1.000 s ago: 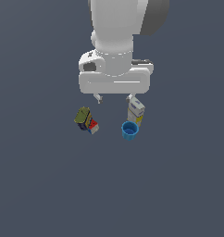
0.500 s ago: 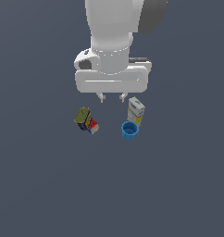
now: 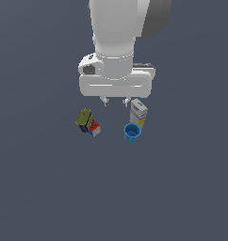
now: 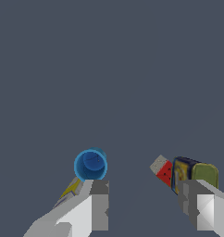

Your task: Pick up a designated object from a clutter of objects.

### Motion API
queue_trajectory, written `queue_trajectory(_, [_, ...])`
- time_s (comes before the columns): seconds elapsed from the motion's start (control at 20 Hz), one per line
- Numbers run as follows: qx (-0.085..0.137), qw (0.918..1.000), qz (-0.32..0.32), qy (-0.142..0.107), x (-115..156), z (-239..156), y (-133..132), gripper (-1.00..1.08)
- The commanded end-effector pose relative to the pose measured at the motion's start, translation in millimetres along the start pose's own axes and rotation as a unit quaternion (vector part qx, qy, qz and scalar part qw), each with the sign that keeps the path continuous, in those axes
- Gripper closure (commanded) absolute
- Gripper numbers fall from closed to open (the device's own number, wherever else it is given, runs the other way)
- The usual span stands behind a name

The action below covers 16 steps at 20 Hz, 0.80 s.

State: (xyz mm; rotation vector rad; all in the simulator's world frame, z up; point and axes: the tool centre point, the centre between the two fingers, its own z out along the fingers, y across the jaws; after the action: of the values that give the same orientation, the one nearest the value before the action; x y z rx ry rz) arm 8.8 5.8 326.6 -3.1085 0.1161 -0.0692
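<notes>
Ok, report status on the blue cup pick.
Gripper open, empty, above the clutter. Blue cup upright, untouched. White carton tight beside the cup; olive-green can well apart.

A bare simulated test scene, not a real room: a flat, featureless slate-grey desk (image 3: 40,188) fills both views, and 4 blocky rendered items sit near the white robot arm (image 3: 120,42).

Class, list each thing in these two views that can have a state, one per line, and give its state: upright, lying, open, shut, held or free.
Blue cup: upright, mouth up, empty, free.
White carton: standing beside the cup, free.
Olive-green can: upright, against a red-blue block, free.
Gripper: open, holding nothing, above the items.
</notes>
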Motion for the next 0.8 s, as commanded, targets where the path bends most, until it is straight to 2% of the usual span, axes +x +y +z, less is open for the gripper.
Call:
queue_trajectory(0.0, [-0.002,0.9999,0.012,-0.002,0,5,-2,-0.20])
queue_trajectory(0.4, [-0.010,0.9973,0.072,-0.008,1,33,-15,-0.20])
queue_trajectory(0.75, [-0.020,0.9900,0.139,-0.013,0,63,-29,-0.20])
